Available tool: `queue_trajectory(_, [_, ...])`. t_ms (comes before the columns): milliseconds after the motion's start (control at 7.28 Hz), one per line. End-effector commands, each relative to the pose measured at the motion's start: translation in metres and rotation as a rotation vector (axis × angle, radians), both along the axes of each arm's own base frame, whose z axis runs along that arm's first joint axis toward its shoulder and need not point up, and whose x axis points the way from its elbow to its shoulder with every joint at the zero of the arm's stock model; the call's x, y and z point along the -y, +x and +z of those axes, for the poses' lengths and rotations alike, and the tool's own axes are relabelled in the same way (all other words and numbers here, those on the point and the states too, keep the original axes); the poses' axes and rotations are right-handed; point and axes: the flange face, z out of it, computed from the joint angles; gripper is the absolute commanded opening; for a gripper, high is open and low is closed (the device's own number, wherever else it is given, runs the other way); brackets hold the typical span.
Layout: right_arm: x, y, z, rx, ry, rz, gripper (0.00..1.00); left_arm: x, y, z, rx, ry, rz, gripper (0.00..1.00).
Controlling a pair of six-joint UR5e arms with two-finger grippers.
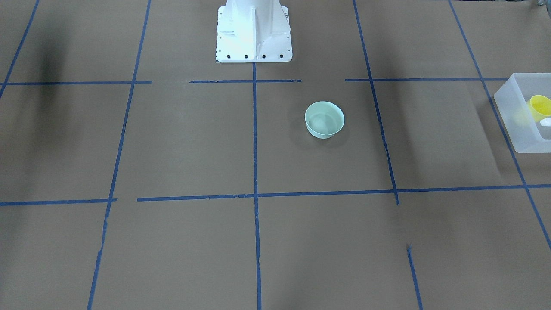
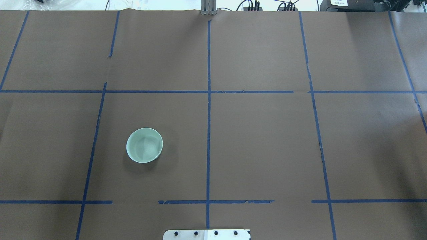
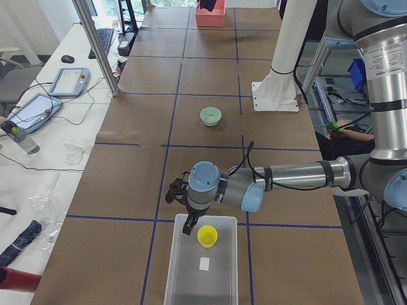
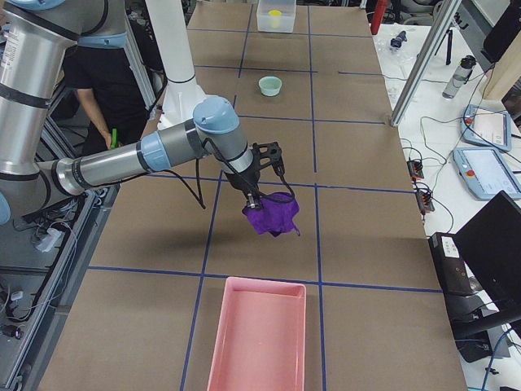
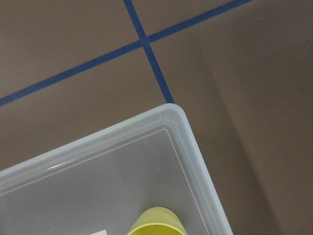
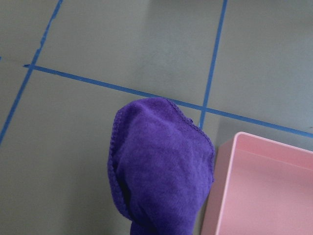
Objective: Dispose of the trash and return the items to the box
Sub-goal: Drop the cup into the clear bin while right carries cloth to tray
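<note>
The yellow cup [image 3: 206, 236] stands in the frosted box [image 3: 181, 267] at the table's left end; it also shows in the front view [image 1: 540, 106] and the left wrist view [image 5: 156, 223]. My left gripper [image 3: 189, 227] hangs over the box's rim, just beside the cup; I cannot tell if it is open or shut. My right gripper [image 4: 257, 198] is above the table with a purple cloth [image 4: 273, 217] hanging from it, short of a pink tray [image 4: 256, 342]. Its fingers are closed on the cloth. The cloth fills the lower middle of the right wrist view [image 6: 161, 166].
A pale green bowl [image 2: 144, 145] stands upright on the brown table, left of centre, in front of the white robot base [image 1: 254, 32]. A small white piece [image 3: 204, 264] lies in the box. The pink tray's corner [image 6: 264, 186] shows in the right wrist view. Blue tape lines grid the table.
</note>
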Motion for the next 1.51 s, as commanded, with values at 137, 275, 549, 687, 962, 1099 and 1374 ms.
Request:
queue_trajectory(137, [-0.001,0.045,0.051,-0.199,0.005,-0.061,0.00,0.017,0.025,-0.064,-0.049,0.070,-0.096,1.00])
queue_trajectory(275, [-0.001,0.059,0.081,-0.275,-0.009,-0.107,0.00,0.027,0.049,-0.080,-0.119,0.046,-0.086,1.00])
queue_trajectory(549, [0.006,0.077,0.140,-0.289,0.001,-0.107,0.00,0.031,0.120,-0.107,-0.239,-0.006,-0.096,1.00])
queue_trajectory(687, [0.008,0.077,0.178,-0.295,0.028,-0.094,0.00,0.023,0.166,-0.117,-0.306,-0.045,-0.099,1.00])
queue_trajectory(962, [0.015,0.078,0.226,-0.295,0.038,-0.090,0.00,0.007,0.219,-0.134,-0.394,-0.100,-0.086,1.00])
queue_trajectory(1099, [0.016,0.078,0.240,-0.289,0.021,-0.092,0.00,-0.003,0.242,-0.140,-0.434,-0.132,-0.077,1.00])
queue_trajectory(1374, [0.015,0.075,0.249,-0.259,0.004,-0.090,1.00,-0.006,0.294,-0.176,-0.515,-0.207,-0.069,1.00])
